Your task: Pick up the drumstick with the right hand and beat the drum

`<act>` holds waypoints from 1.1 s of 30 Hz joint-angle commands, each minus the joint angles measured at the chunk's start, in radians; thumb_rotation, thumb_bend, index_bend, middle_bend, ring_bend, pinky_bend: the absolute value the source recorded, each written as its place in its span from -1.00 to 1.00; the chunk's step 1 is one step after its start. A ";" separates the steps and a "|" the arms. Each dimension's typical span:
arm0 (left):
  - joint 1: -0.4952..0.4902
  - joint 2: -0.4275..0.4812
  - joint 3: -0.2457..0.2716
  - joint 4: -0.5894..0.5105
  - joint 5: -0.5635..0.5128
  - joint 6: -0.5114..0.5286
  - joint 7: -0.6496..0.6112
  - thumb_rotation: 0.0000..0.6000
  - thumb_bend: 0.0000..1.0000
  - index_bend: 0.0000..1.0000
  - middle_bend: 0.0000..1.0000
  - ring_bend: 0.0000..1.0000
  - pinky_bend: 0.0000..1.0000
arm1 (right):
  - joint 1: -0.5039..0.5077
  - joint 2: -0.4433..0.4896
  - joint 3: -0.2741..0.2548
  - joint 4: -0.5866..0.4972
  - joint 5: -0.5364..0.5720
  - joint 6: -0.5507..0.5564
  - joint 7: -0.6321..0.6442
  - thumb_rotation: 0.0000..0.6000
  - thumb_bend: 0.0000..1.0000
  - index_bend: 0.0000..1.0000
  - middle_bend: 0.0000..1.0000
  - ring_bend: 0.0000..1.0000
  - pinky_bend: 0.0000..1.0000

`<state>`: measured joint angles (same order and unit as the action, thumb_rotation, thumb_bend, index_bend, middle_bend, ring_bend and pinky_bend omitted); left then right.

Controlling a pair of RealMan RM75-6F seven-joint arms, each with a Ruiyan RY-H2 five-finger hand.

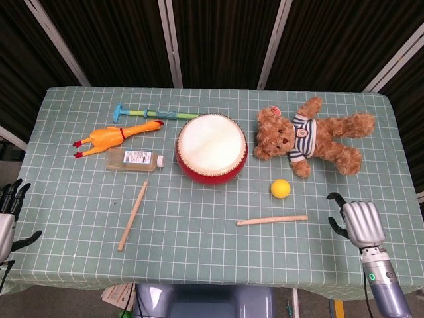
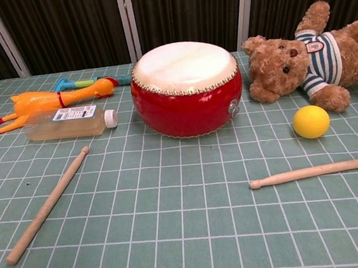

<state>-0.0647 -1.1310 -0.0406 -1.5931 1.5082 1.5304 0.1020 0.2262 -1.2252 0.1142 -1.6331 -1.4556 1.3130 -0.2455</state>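
Our right hand (image 1: 361,222) hovers empty over the table's right edge, fingers curled downward but apart. The nearer drumstick (image 1: 272,220) lies just to its left, long axis left-to-right, thick end toward it. Our left hand (image 1: 6,215), fingers spread, is far off. Two drumsticks; one drum (image 1: 211,148) behind

Red drum (image 1: 211,150) w/ cream top
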 commanded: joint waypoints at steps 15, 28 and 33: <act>-0.005 0.008 0.005 0.002 0.005 -0.016 -0.022 1.00 -1.00 -1.00 -1.00 -1.00 -0.95 | 0.090 -0.225 0.007 0.066 0.174 -0.116 -0.208 1.00 -0.17 -0.02 1.00 1.00 0.88; -0.006 0.008 0.003 -0.007 -0.005 -0.021 -0.015 1.00 -1.00 -1.00 -1.00 -1.00 -0.95 | 0.100 -0.283 -0.017 0.106 0.218 -0.139 -0.242 1.00 -0.17 -0.02 1.00 1.00 0.88; -0.005 0.009 0.003 -0.009 -0.007 -0.021 -0.016 1.00 -1.00 -1.00 -1.00 -1.00 -0.95 | 0.104 -0.302 -0.017 0.128 0.243 -0.148 -0.246 1.00 -0.17 -0.02 1.00 1.00 0.88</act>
<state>-0.0698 -1.1222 -0.0374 -1.6017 1.5016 1.5097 0.0860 0.3291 -1.5227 0.0970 -1.5091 -1.2179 1.1679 -0.4917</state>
